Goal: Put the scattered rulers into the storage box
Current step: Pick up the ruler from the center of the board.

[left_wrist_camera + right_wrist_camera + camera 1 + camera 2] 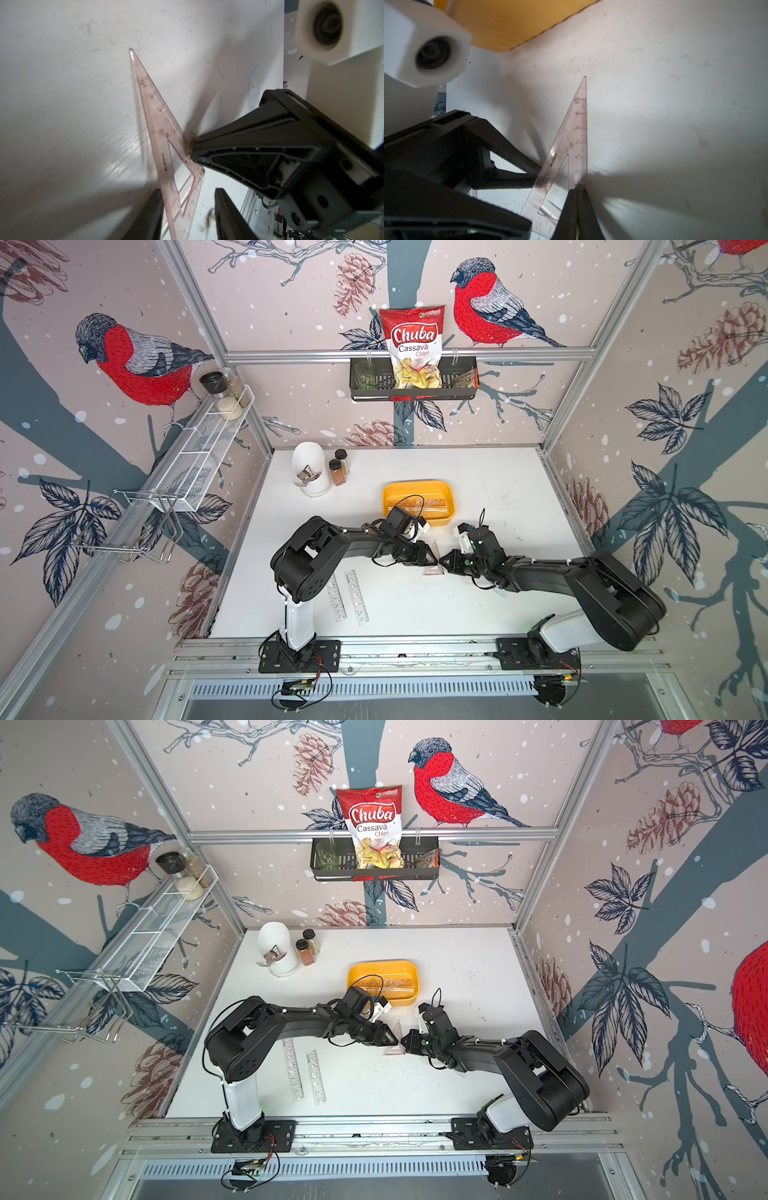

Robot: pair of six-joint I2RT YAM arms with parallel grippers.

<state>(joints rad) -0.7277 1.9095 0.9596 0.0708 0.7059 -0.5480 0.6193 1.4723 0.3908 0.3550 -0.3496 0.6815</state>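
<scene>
- Two straight stencil rulers (pixel 356 597) lie flat on the desk (pixel 415 605), at about eight o'clock from the meeting claws; they can wait.
- Storage box (pixel 417 483) sits near, at twelve o'clock of the claws, with one ruler (pixel 419 504) inside.
- Left claw (pixel 188 192) is half spread, straddling the wide end of the pink set square (pixel 153 108). It should close on solid plastic, not the cut-out.
- That set square hangs tilted, its far tip on the desk.
- Right claw (pixel 578 188) is pinched tight on the ruled edge. I judge it should let go only once the other grip is firm, or the thin piece drops flat.
</scene>
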